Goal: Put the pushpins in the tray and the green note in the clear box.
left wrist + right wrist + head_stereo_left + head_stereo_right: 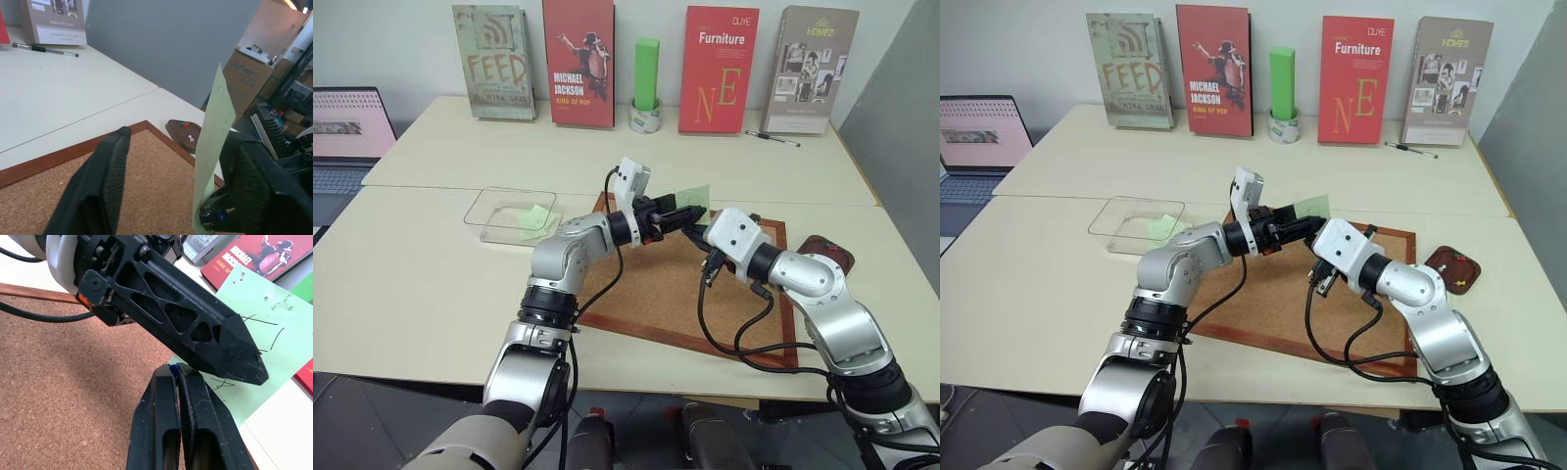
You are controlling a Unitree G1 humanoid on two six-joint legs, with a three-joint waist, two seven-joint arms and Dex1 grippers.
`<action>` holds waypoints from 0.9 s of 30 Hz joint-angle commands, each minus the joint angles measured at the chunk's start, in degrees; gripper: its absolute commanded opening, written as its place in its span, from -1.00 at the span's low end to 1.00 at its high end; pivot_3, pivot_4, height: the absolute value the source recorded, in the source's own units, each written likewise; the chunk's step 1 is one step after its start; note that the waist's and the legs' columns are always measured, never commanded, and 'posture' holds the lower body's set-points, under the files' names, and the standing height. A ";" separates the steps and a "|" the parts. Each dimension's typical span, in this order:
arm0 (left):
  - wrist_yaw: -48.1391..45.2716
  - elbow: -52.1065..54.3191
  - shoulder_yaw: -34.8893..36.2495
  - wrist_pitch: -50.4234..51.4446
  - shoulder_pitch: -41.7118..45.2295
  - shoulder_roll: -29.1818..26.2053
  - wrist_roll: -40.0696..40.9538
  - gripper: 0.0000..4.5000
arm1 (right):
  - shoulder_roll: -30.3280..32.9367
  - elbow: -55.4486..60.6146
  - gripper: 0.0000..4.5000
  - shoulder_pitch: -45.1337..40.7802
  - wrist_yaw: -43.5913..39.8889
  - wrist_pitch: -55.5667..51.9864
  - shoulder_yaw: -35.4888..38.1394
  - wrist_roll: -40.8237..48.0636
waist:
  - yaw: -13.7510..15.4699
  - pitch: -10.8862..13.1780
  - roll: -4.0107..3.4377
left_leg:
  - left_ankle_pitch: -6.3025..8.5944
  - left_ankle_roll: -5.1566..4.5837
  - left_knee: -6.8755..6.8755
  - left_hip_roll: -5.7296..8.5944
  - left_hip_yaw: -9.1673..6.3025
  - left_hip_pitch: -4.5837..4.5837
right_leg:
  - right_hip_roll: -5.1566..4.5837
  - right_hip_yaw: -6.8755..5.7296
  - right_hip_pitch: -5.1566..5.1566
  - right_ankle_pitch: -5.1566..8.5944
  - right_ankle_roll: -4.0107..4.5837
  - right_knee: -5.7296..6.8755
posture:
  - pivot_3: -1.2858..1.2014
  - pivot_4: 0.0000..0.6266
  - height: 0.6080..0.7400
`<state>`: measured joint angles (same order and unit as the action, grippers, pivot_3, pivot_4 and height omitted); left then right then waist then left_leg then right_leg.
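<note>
- Head view — green note [693, 196] held in the air over the corkboard [656, 284], both grippers meeting at it; clear box [504, 209] lies off past the left arm.
- Left wrist view — left gripper [171, 196] fingers apart, note standing edge-on just inside one.
- Right wrist view — right gripper [180, 377] pressed together on the note's lower corner.

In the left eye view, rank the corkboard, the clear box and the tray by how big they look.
1. corkboard, largest.
2. clear box.
3. tray, smallest, though the right arm hides part of it.
</note>
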<state>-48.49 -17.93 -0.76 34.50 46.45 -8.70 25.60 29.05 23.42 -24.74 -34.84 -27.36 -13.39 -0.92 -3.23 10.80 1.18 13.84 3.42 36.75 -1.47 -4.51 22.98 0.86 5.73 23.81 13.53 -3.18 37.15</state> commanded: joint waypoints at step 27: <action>0.25 0.11 -0.39 -3.89 -0.07 -0.02 -0.86 -1.00 | -2.10 8.88 -1.00 1.61 2.62 1.60 5.35 2.04 | 0.05 0.00 0.00 | 0.00 0.00 0.07 0.00 -0.01 0.00 | 0.00 -0.01 -0.03 -0.01 0.00 0.05 | 0.03 -0.52 1.00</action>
<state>-48.17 -18.58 -0.88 32.03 45.95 -8.76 25.06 26.99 28.54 -23.23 -32.97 -25.97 -10.60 -0.03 -3.18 10.80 1.18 13.84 3.42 36.83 -1.47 -4.52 22.97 0.86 5.73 23.79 13.52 -3.18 37.20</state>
